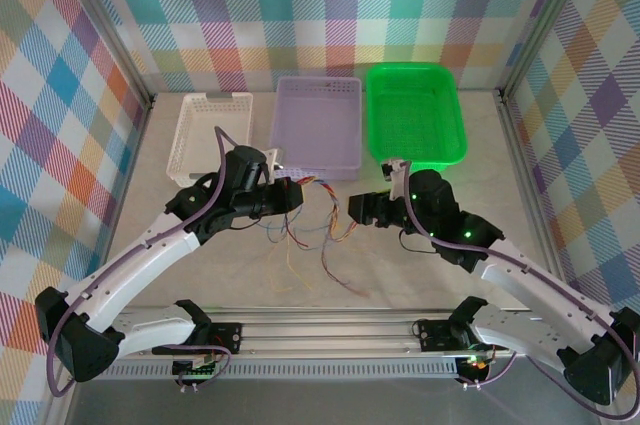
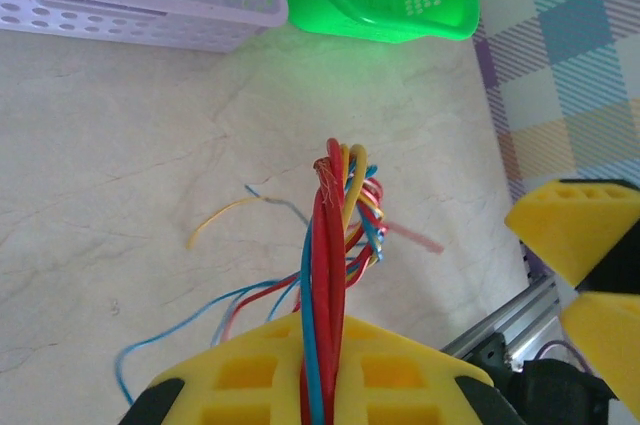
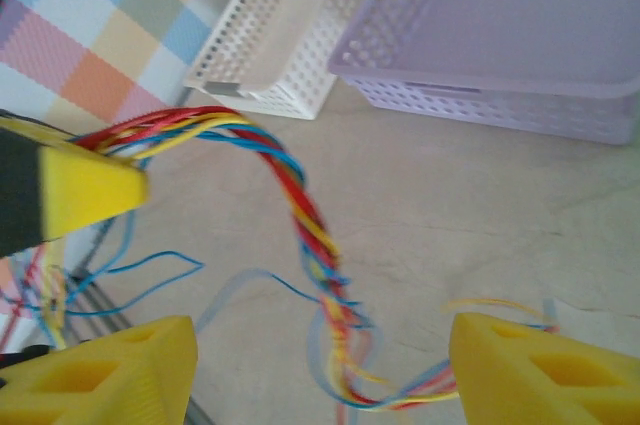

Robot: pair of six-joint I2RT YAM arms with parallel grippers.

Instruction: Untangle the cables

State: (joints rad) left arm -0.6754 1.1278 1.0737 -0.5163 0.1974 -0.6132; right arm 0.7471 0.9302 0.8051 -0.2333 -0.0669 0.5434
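The cables (image 1: 318, 217) are a twisted bundle of thin red, blue and yellow wires hanging above the table between both arms. My left gripper (image 1: 293, 194) is shut on one end of the bundle; in the left wrist view the wires (image 2: 333, 235) run out from between its closed yellow fingers (image 2: 250, 370). My right gripper (image 1: 361, 208) faces it, open. In the right wrist view the braided cables (image 3: 312, 230) hang in the wide gap of the right gripper (image 3: 320, 350), touching neither finger clearly, and loose ends trail toward the right finger (image 3: 540, 370). Loose strands dangle above the table.
Three baskets stand at the back: white (image 1: 196, 150), purple (image 1: 290, 150) and green (image 1: 452, 135). The marble tabletop (image 1: 250, 265) lies under the cables. An aluminium rail (image 1: 330, 330) runs along the near edge. Checked walls enclose the cell.
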